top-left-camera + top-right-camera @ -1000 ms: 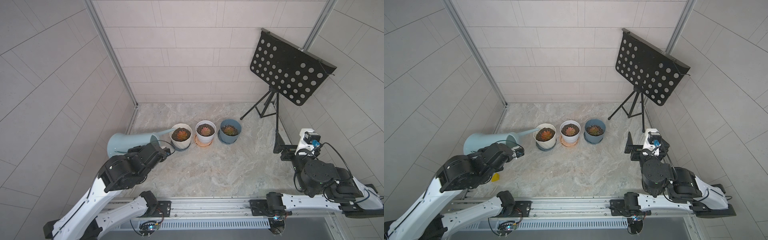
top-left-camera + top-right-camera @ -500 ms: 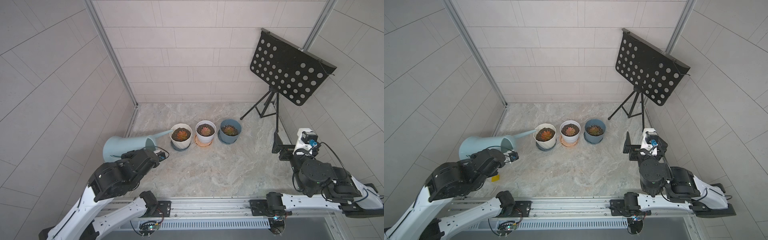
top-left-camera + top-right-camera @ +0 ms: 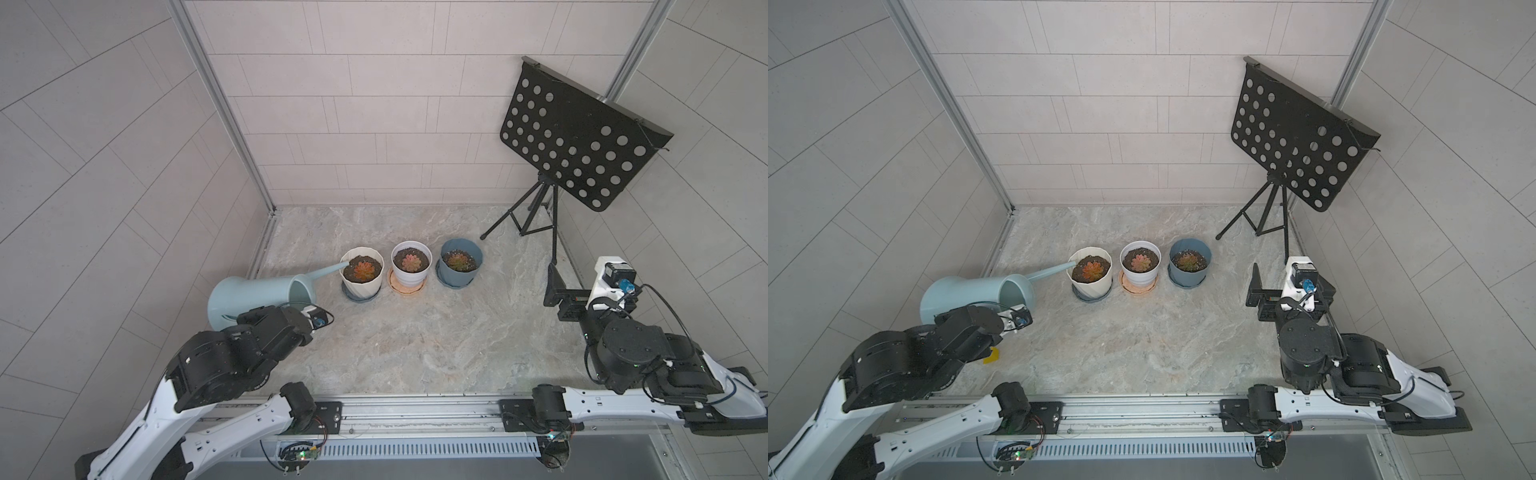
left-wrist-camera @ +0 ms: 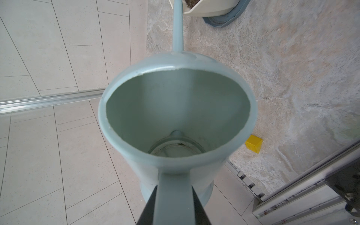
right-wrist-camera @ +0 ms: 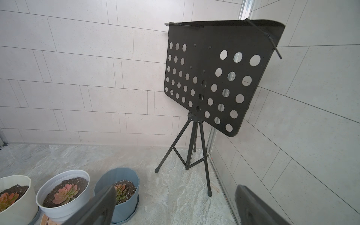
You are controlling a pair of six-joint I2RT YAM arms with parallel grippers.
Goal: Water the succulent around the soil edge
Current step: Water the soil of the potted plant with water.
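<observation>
My left claw (image 4: pixel 174 206) is clenched on the flat handle (image 4: pixel 174 191) of the pale blue watering can (image 4: pixel 176 64), one finger on each side, so that the can turns with my wrist and cannot roll in the grip. The can is tipped well forward, its open mouth facing the wrist camera. That attitude puts the long spout (image 4: pixel 177 25) low enough for water to run out. The spout tip sits at the near rim of the cream pot (image 3: pixel 362 277), over the dark soil and clear of the red-green succulent (image 3: pixel 362 269) in the middle. I judge this placement deliberate: water belongs at the soil margin, not on the rosette. I cannot tell from any view whether water is flowing. The cream pot stands on the worktop (image 3: pixel 415 345) at the left end of a row. A white pot (image 3: pixel 411 272) stands just beside it, and a blue pot (image 3: pixel 459 276) beyond that. A small yellow block (image 4: pixel 253 144) lies on the worktop near the can. My right claw (image 5: pixel 173 202) is released, jaws wide and holding nothing. It is parked well apart from the pots, facing the black music stand (image 3: pixel 577 153), so it does not obstruct the pour.
</observation>
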